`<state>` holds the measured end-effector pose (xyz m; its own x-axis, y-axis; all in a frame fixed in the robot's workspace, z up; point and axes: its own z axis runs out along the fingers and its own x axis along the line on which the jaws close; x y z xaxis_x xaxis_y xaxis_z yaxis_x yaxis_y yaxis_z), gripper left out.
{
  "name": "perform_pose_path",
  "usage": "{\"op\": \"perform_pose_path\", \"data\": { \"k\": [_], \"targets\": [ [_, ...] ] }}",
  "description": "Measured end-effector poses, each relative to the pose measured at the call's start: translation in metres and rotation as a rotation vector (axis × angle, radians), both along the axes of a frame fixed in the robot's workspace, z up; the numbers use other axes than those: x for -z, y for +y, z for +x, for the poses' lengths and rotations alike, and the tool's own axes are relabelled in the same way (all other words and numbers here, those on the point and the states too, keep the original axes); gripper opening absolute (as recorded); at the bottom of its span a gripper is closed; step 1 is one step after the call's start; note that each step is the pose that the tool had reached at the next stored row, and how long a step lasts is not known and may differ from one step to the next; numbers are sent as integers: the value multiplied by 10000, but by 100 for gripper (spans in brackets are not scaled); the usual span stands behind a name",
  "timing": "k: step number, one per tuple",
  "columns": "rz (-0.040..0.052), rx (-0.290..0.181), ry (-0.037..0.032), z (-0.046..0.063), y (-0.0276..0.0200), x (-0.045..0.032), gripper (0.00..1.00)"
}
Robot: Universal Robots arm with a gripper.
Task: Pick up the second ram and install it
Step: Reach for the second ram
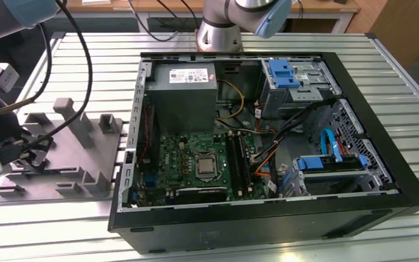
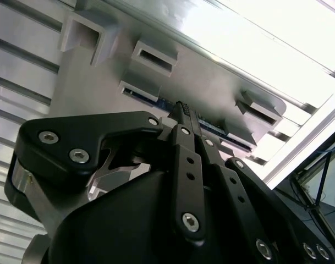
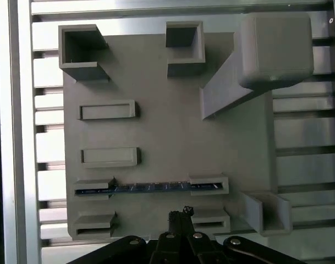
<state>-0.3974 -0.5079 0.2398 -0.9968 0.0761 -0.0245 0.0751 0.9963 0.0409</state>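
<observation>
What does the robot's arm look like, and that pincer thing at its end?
The arm is a round, silvery metal tube with pale blue caps at its joints. Black cables hang from it. The pincer is black, built of flat jointed bars pinned with shiny silver screws, and it narrows to slim tips.

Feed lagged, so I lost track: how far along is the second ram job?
Done: the gripper is over the grey fixture tray, close to the second ram. In hand: nothing lifted; the ram stands on edge in its tray holders. Left: the pick-up and seating it in the open computer case.
</observation>
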Motion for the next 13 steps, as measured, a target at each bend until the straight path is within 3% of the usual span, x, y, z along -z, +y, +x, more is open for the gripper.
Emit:
{"op": "perform_pose_path", "data": {
  "k": [6, 13],
  "targets": [
    [-58, 2, 1, -23, 5, 27, 10],
    [-60, -50, 0, -159, 68, 63, 10]
  ]
}}
